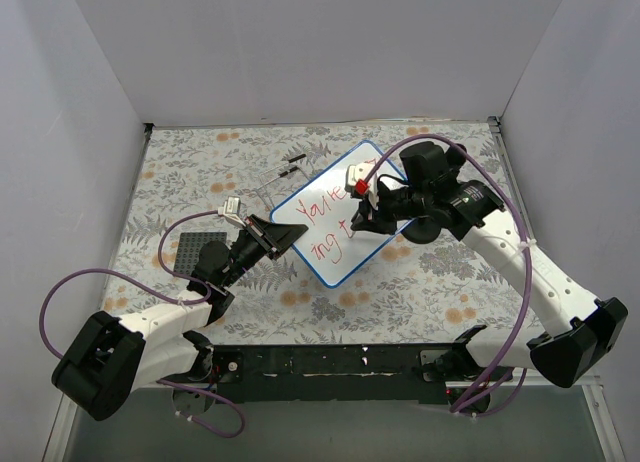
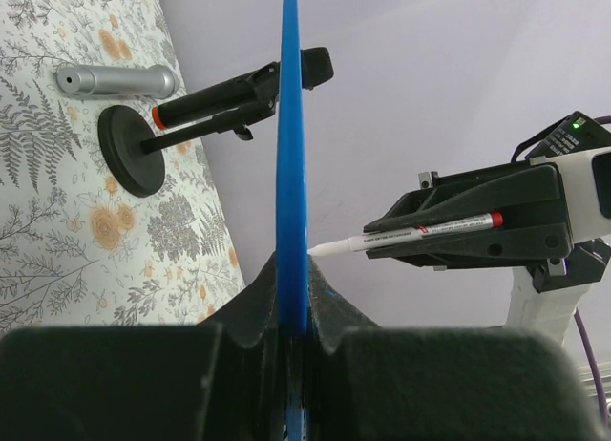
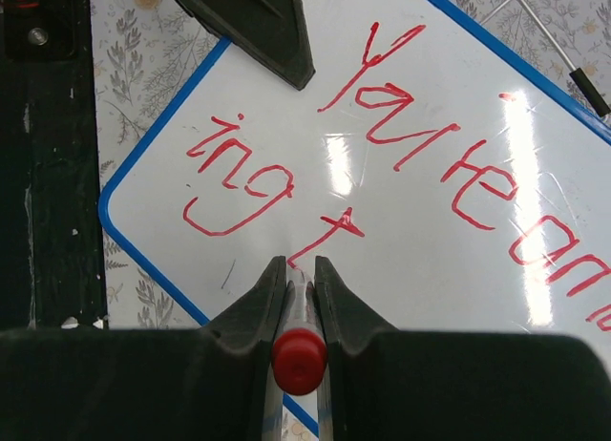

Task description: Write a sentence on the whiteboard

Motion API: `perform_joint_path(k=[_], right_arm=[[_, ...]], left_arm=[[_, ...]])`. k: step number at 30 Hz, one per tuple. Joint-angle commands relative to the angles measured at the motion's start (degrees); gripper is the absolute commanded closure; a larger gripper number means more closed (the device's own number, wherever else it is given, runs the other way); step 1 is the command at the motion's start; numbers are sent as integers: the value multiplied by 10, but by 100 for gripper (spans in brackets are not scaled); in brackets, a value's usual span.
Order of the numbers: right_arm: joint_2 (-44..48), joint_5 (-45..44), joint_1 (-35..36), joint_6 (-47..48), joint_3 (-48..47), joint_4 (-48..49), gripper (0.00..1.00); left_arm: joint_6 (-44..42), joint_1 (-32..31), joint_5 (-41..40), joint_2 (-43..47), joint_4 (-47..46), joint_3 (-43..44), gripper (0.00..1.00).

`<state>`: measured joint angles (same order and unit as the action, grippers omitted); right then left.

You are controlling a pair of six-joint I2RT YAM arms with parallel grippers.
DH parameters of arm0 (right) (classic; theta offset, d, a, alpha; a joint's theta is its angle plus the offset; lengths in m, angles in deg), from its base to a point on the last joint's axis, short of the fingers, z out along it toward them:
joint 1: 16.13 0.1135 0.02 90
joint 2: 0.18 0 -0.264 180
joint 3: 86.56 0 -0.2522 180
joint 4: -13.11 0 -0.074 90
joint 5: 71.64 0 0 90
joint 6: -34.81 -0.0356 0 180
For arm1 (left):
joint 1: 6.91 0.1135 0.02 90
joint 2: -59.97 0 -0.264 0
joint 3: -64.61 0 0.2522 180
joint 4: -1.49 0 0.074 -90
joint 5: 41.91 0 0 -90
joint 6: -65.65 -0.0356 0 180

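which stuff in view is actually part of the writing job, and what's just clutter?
In use:
- whiteboard
- sentence
- marker, held in the right gripper
- left gripper, clamped on the whiteboard's edge

Lying about:
- studded plate
- silver cylinder
- black disc stand
- bent wire

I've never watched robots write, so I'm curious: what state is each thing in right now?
whiteboard, writing side up, rim clamped by the left gripper.
sentence, unfinished; the second line stops at "ing t".
marker, tip touching the board, gripped by the right gripper.
left gripper, shut on the whiteboard.
right gripper, shut on the marker.
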<state>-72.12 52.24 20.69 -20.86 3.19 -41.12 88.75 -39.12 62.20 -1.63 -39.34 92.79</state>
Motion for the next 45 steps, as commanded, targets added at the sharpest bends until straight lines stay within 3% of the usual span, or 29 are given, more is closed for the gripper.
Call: perform_joint_path(k=[1,6,10,14,21,45], right_arm=[[-6,-37,-7,1,-33,-1,99],[-25,-14,-11,1,-86,-12,99],[-37,55,-18,-6,-139,-33,99],[-27,92,-46,-12,-122,-27,99],[-1,93,-65,-11,-69,-3,99],[-39,96,-49,1,-83,9,99]], left_arm=[[48,1,-3,27,-74,21,100],[49,1,-2,25,-76,18,100],[47,1,-2,27,-74,12,100],[43,1,-6,40,-64,8,100],[48,1,-8,41,-73,3,100],[58,1,0,25,-93,14,100]])
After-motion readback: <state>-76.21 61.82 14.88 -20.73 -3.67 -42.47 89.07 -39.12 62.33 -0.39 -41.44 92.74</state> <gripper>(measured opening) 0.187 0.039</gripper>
